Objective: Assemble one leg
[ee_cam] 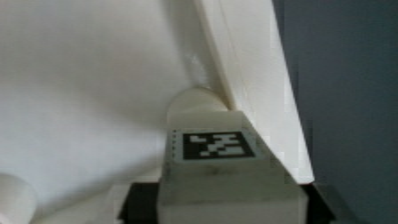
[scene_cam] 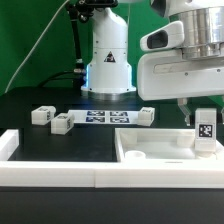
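Observation:
My gripper (scene_cam: pixel 203 116) is shut on one white leg (scene_cam: pixel 205 132) and holds it upright. The leg's tagged face points toward the exterior camera. Its lower end is at the corner of the large flat white tray-like piece (scene_cam: pixel 150 152) on the exterior view's right. I cannot tell whether it touches. In the wrist view the leg (ee_cam: pixel 217 150) sits between my two black fingers (ee_cam: pixel 153 200), its tag showing. It lies against the tray piece's raised rim (ee_cam: pixel 240 60). My gripper (ee_cam: pixel 222 205) is closed on the leg's sides.
Three more legs lie on the black table: two on the exterior view's left (scene_cam: pixel 42 115) (scene_cam: pixel 61 124) and one near the middle (scene_cam: pixel 146 117). The marker board (scene_cam: pixel 105 118) lies between them. The robot base (scene_cam: pixel 108 65) stands behind. A white wall (scene_cam: pixel 60 172) borders the front.

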`<action>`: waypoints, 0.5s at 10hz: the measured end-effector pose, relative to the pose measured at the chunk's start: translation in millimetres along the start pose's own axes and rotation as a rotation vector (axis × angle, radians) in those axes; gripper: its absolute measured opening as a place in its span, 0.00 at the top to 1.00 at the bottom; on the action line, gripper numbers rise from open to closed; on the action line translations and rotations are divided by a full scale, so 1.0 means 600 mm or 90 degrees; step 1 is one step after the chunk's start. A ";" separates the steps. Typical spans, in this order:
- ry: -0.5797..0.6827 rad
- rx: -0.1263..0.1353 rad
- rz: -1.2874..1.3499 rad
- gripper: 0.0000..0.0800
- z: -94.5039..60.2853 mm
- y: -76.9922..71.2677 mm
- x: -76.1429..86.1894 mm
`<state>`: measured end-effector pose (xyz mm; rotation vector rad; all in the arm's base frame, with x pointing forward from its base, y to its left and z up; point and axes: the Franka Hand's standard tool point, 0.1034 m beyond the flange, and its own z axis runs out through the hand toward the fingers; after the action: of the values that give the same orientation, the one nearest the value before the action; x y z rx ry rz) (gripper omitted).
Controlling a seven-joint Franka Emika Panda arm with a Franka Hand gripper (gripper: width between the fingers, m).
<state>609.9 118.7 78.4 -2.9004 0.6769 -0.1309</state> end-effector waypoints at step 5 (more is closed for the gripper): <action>-0.004 0.006 0.327 0.63 0.003 -0.006 -0.006</action>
<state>608.6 124.0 77.1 -2.6112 1.3784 -0.0588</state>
